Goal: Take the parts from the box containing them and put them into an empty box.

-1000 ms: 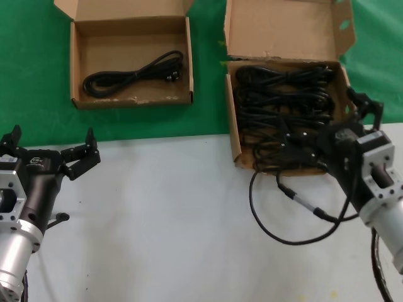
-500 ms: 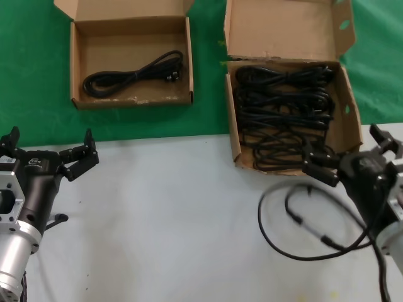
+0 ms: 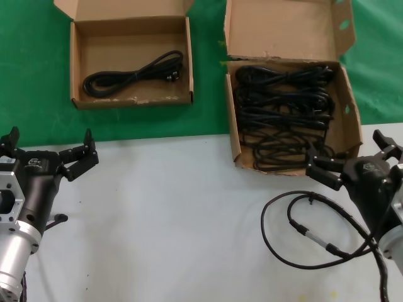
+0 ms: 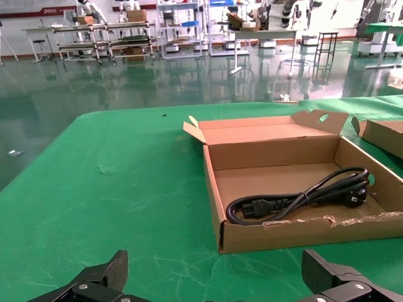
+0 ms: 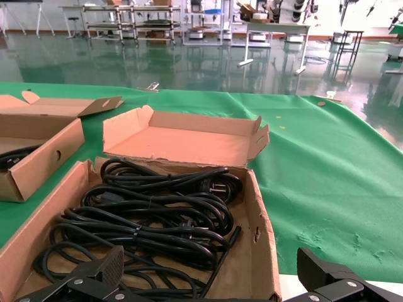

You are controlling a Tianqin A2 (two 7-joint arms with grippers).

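Observation:
The bigger cardboard box (image 3: 231,126) at the right back holds several black power cords (image 3: 283,113), also seen in the right wrist view as wound cords (image 5: 157,214) inside its walls (image 5: 261,239). The smaller squarish box (image 3: 74,69) at the left back holds one coiled cord (image 3: 135,74); the left wrist view shows that cord (image 4: 296,200) behind the box's frayed front wall (image 4: 302,234). My right gripper (image 3: 347,150) (image 5: 211,264) hangs open and empty just in front of the bigger box's near right corner. My left gripper (image 3: 50,141) (image 4: 214,270) is open and empty at the near left, facing the smaller box.
A black looped cable with a silver connector (image 3: 308,233) lies on the white table (image 3: 170,214) in front of the bigger box, beside my right arm. Green cloth (image 3: 208,94) covers the back half under both boxes. Both lid flaps lie folded back at the back.
My right gripper has drawn back out of the bigger box toward the near right, empty. The looped cable on the table shifted right with it. The left arm has not moved.

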